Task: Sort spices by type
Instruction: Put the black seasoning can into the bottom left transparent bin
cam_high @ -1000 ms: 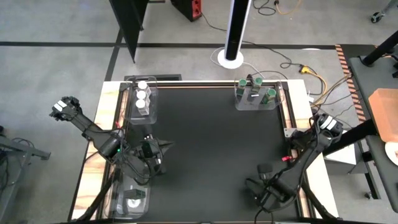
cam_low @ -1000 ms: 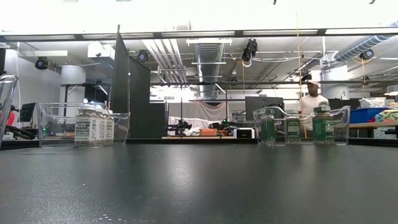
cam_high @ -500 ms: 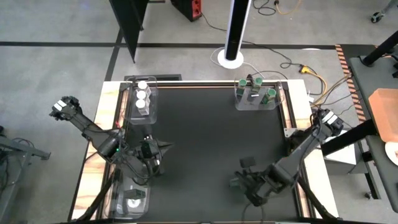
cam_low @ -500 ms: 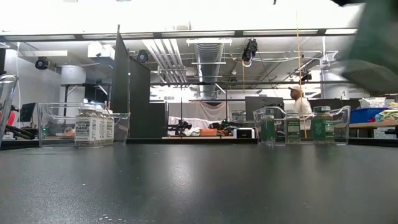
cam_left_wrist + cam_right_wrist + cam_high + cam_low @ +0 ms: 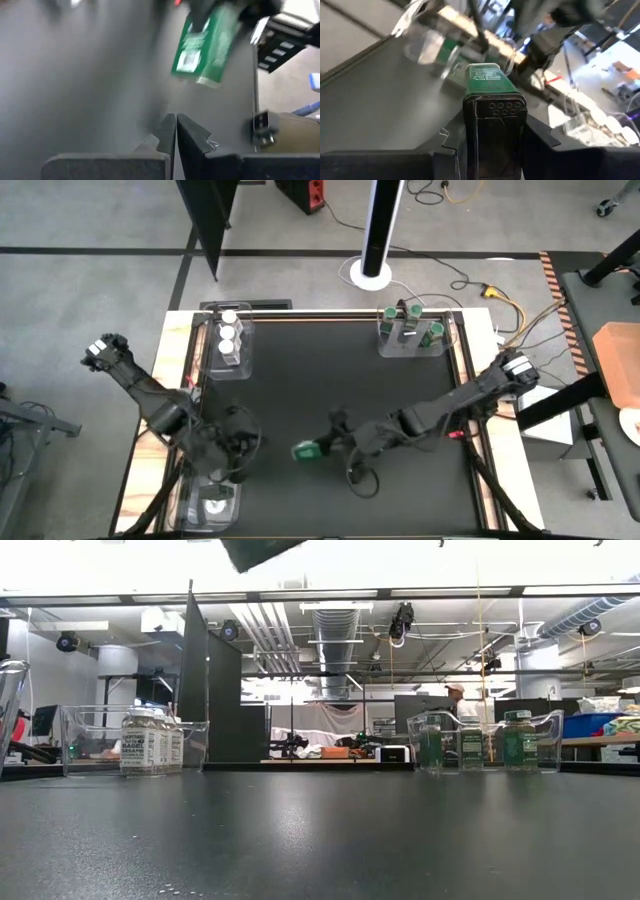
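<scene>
My right gripper (image 5: 326,448) reaches from the right to the middle of the black table, shut on a green spice container (image 5: 306,451) with a black shaker top (image 5: 495,107). The same container (image 5: 205,45) shows ahead of my left gripper (image 5: 175,131), which is shut on nothing and hovers near the table's left side (image 5: 238,450). White-lidded spice jars (image 5: 228,340) stand in a clear tray (image 5: 210,370) at the far left. Green-lidded jars (image 5: 410,330) stand in another tray (image 5: 385,350) at the far right. My right gripper pinches the green container between its two fingers (image 5: 451,142) at the black shaker-top end (image 5: 495,125), one finger on each of two opposite sides. The fingers come roughly level from the table's right and lie along the container. Its green body sticks out ahead, lifted clear of the table.
A third clear tray (image 5: 190,500) sits at the near left corner, with a white-topped thing in it. A white pole base (image 5: 372,275) stands beyond the far edge. A person (image 5: 455,692) shows far off in the room. The black mat's far middle and near right lie bare.
My right gripper has swung from the near right corner toward the table's middle and left, rising and tipping from pointing down to nearly level; the green container now shows in its fingers. My left gripper has rolled and swung toward the near edge.
</scene>
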Robot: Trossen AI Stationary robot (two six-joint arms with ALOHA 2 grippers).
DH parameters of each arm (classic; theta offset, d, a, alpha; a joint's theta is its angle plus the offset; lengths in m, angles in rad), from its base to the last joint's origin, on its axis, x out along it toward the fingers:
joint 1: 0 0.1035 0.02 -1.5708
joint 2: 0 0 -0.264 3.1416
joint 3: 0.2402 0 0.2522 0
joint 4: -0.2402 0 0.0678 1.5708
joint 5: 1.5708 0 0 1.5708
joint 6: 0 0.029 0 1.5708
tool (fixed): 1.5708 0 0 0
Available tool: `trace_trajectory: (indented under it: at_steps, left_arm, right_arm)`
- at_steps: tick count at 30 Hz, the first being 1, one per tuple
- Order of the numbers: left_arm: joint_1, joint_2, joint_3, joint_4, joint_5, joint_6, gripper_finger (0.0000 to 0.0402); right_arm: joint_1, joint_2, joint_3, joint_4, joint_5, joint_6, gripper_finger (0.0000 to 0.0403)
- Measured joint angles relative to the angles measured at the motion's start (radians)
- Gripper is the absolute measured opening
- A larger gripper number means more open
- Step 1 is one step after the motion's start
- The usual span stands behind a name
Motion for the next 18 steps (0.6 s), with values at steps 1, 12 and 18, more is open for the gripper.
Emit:
trace_trajectory:
  at_steps: [1,12,18]
  left_arm:
    - [-0.027,0.001,0.0,-0.044,-0.007,-0.075,0.0]
    - [-0.241,0.136,0.0,-0.124,-0.213,-0.306,0.0002]
    - [-0.239,0.205,0.003,-0.085,-0.223,-0.243,0.0036]
  right_arm:
    - [-0.012,0.012,-0.006,0.054,-0.016,-0.006,0.0116]
    - [-0.071,0.141,0.002,0.349,-0.022,-0.024,0.0116]
    - [-0.067,0.18,0.002,0.372,0.036,0.026,0.0116]
